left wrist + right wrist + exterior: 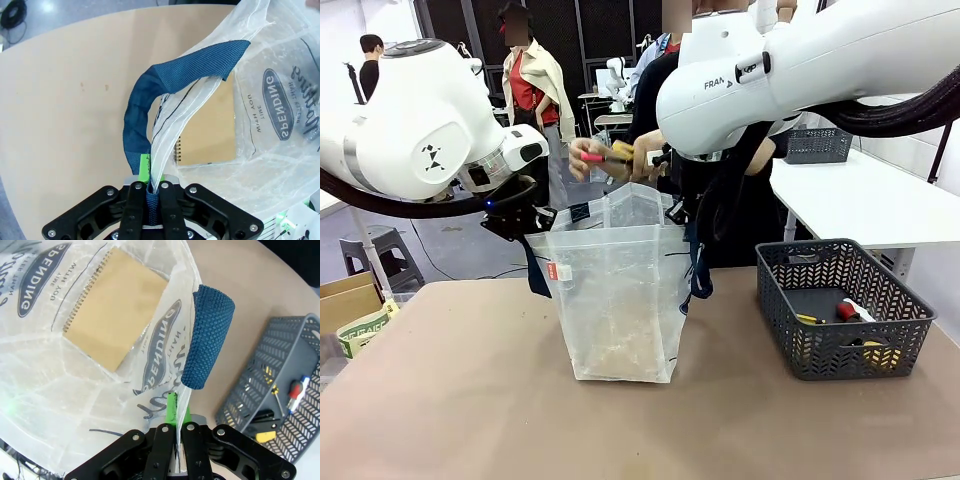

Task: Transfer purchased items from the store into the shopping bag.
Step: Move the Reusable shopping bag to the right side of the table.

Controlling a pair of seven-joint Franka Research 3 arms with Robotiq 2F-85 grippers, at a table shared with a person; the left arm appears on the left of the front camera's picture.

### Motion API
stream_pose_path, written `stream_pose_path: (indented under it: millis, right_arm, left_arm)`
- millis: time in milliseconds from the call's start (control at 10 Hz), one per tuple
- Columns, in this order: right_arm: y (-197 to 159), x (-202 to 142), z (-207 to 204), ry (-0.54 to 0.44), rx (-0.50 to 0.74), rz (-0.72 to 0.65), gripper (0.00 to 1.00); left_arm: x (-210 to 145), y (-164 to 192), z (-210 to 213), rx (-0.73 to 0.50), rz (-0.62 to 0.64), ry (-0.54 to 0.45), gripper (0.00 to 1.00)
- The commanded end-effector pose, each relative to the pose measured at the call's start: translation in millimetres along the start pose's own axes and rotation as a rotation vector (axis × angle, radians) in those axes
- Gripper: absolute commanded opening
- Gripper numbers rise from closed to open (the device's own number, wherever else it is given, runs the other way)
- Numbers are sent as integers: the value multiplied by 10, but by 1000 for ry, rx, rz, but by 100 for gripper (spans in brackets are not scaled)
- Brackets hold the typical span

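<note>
Left tool (152,189) pinching strap (170,80), right tool (176,429) pinching shopping bag (45,385) rim, "SPENDING TIME WITH YOU" print (281,105)

Notebook (117,307) in bag (620,290); basket (825,350) right.

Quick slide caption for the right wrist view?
Right gripper shut on the shopping bag rim, tan notebook inside, grey basket alongside.

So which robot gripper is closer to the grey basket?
Right. The right gripper grips the bag on its basket side; the left gripper grips the far side, with the bag between it and the basket.
</note>
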State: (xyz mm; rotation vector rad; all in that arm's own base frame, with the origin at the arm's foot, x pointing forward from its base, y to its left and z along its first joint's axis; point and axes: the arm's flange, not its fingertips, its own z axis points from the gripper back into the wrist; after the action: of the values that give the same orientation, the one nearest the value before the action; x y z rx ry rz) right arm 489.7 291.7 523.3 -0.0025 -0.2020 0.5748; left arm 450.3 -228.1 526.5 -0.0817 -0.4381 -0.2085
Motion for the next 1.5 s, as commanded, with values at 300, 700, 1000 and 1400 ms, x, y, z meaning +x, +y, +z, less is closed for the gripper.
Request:
stream_pose_path:
  millis: [300, 700, 1000, 1400]
  right_arm:
    - [-12, -13, -2, 1, -1, -2, 0]
    - [-12, -13, -2, 1, -1, -2, 0]
    - [-12, -13, -2, 1, -1, -2, 0]
    - [-12, -13, -2, 1, -1, -2, 0]
  left_arm:
    - [-2, 32, 19, 16, -7, -9, 0]
    - [-2, 32, 19, 16, -7, -9, 0]
    - [-2, 32, 19, 16, -7, -9, 0]
    - [-2, 32, 19, 16, -7, -9, 0]
